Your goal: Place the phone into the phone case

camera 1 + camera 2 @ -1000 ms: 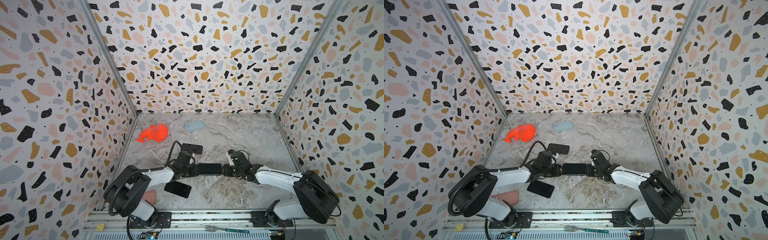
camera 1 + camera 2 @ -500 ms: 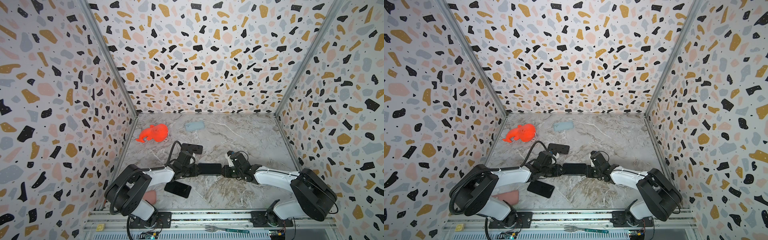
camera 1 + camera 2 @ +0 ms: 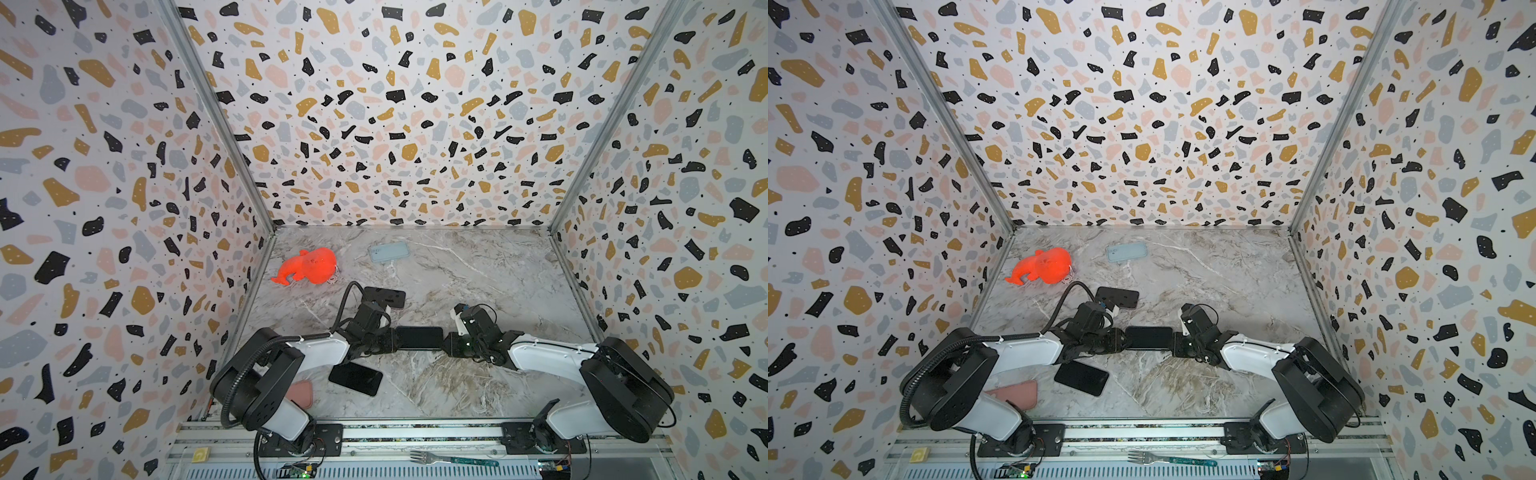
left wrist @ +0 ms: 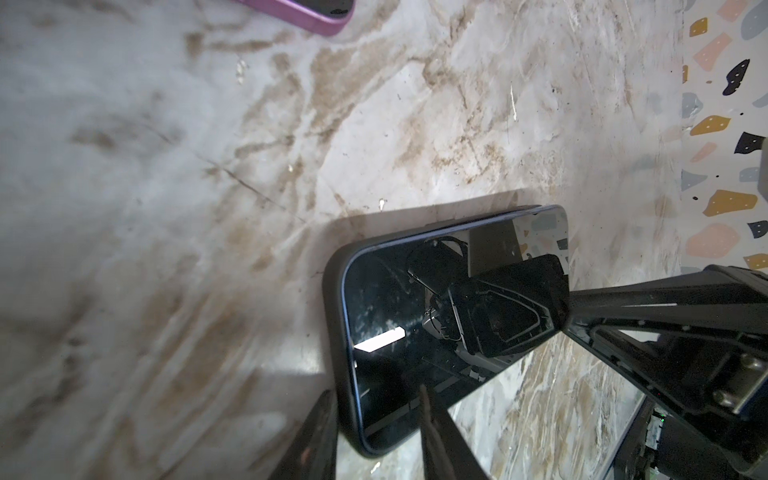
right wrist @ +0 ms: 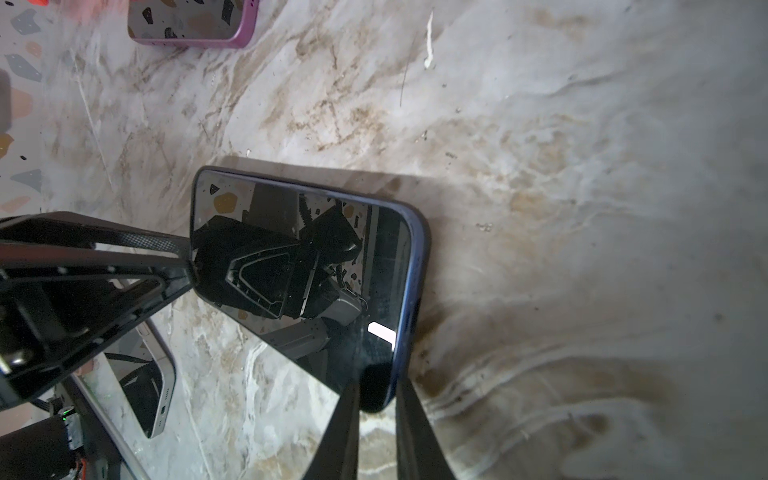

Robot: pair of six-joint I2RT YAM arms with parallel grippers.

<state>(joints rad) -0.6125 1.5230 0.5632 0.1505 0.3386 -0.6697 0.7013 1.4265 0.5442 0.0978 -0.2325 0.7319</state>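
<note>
1. Right arm has crept slightly toward centre over the last second. The black glossy phone (image 3: 419,337) and the left arm are unmoved.
2. Phone sits at the front-middle of the marble table (image 3: 478,270) in both top views, spanning the gap between the two grippers with its long axis running left-right.
3. A dark blue phone case (image 5: 417,266) wraps the phone's edges; cannot tell if it is fully seated.
4. Left gripper (image 4: 374,390): jaws partly closed, pinching the phone's left end.
5. Right gripper (image 5: 377,382): jaws narrow, clamped on the opposite end.
6. Also on the table: second black phone (image 3: 355,378) and pink case (image 3: 301,395) near the left arm; pale blue case (image 3: 389,252) and orange plastic toy (image 3: 309,268) at the back.
</note>
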